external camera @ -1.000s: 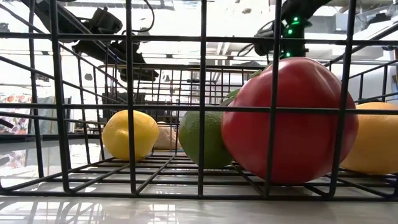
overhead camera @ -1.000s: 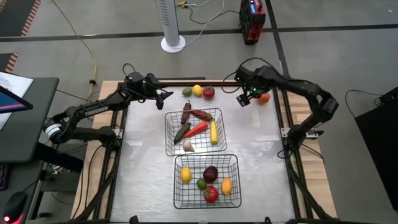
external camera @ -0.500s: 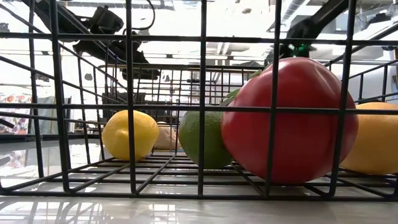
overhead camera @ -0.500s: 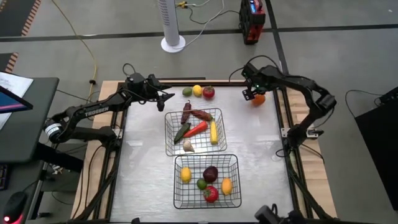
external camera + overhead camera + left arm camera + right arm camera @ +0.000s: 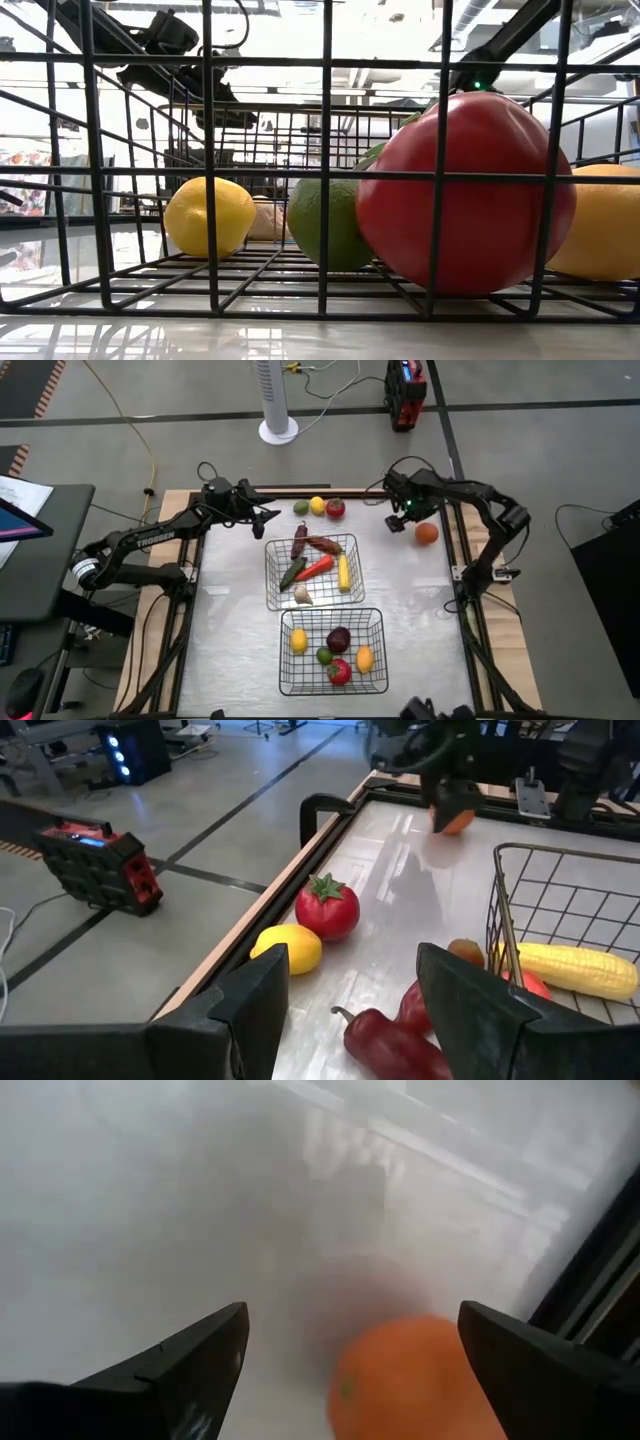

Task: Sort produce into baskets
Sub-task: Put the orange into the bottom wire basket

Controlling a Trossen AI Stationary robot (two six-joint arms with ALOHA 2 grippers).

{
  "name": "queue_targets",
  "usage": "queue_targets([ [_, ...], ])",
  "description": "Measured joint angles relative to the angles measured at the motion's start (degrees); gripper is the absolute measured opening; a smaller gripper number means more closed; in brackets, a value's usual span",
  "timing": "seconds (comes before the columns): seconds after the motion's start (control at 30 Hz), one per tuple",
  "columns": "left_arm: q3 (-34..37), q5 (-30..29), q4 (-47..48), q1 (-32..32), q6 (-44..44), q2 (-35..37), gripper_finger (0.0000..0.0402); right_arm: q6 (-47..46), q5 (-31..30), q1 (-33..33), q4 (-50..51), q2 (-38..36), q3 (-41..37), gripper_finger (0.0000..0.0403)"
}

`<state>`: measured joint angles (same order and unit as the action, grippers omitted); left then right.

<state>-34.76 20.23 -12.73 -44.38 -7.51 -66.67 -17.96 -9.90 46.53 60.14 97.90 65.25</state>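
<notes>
The left pincer (image 5: 262, 515) waits with fingers apart near the tabletop's far-left corner. A lime (image 5: 301, 507), lemon (image 5: 318, 505) and tomato (image 5: 336, 509) lie along the far edge. The farther basket (image 5: 352, 541) holds peppers, corn and garlic; the nearer basket (image 5: 374, 617) holds lemons, a lime, a tomato and a dark eggplant. By the right edge the orange (image 5: 427, 533) has rolled nearer, so the right pincer (image 5: 401, 520), fingers apart, missed and must try again.

High view looks straight down on the table; low view peers level through the near basket (image 5: 320, 175) mesh.
</notes>
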Motion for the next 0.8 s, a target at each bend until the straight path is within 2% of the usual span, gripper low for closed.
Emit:
queue_targets([
  [0.17, 0.0, 0.0, 0.5, 0.0, -0.4, 0.0, 0.0208, -0.2, 3.6, -6.9, 1.6, -3.9, 0.0, 0.0386],
  [0.23, 0.0, 0.0, 0.8, 0.0, -0.4, 0.0, 0.0208, -0.8, 2.2, -8.9, 3.9, -5.8, 0.0, 0.0386],
  [0.3, 0.0, 0.0, 0.8, 0.0, -0.4, 0.0, 0.0208, -2.0, -1.8, -9.8, 5.6, -7.4, 0.0, 0.0386],
  [0.43, 0.0, 0.0, 0.8, 0.0, -0.2, 0.0, 0.0208, -2.7, -6.5, -9.4, 7.3, -8.9, 0.0, 0.0386],
  [0.63, 0.0, 0.1, 1.6, 0.0, 0.0, 0.0, 0.0208, 5.7, -6.5, -7.2, 12.3, -7.0, 0.0, 0.0389],
  [0.8, 0.0, 0.0, 1.5, 0.0, -0.2, 0.0, 0.0208, 6.3, -6.6, -3.3, 16.6, -3.6, 0.0, 0.0395],
])
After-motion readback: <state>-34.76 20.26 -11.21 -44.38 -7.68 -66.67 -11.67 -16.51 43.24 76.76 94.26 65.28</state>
